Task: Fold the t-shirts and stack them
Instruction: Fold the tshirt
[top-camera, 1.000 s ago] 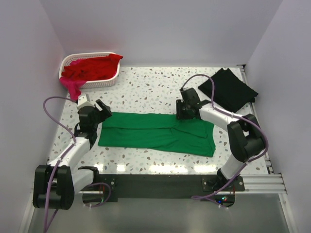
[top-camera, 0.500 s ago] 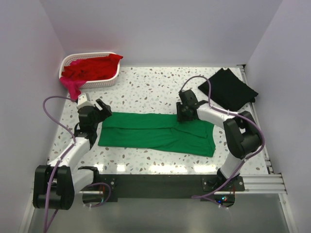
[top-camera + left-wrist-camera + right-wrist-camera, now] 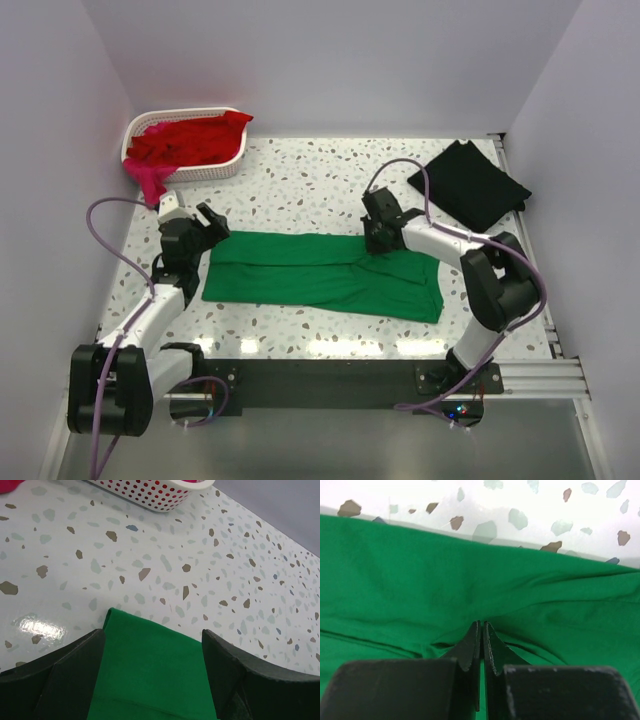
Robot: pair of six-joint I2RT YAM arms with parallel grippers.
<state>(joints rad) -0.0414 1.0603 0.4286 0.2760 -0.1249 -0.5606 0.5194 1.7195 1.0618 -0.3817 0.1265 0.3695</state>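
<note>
Table: white stone-speckled table (image 3: 300,185), closed in by plain pale walls at the back and both sides.
Green shirt: bright green t-shirt of soft cloth (image 3: 320,275), lying flat on the near middle of the table, folded lengthwise into a long band.
Long axis: it runs left to right across the table, and the right end is broader and sits a little nearer the arm bases (which end is the collar I cannot tell).
Left hand: the left hand (image 3: 214,230) stands wide open at the shirt's left far corner; in the wrist view one black finger (image 3: 75,675) lies on each side of that corner, and it holds nothing.
Right hand: the right hand (image 3: 480,626) is closed tight on a fold of the green t-shirt, in from its far edge, right of its middle, with the cloth puckering in towards the tips.
Black shirt: folded black cloth t-shirt (image 3: 470,185), set cornerwise at the far right of the table, well apart from the green one.
Basket: white plastic lattice basket (image 3: 205,170) at the far left corner, holding crumpled red cloth shirts (image 3: 190,140), with magenta-pink cloth (image 3: 152,180) hanging over its near left rim.
Hard to make out: the number of red shirts, and whether the right fingers pinch one layer or more; the wrist views cut off both ends of the green t-shirt.
</note>
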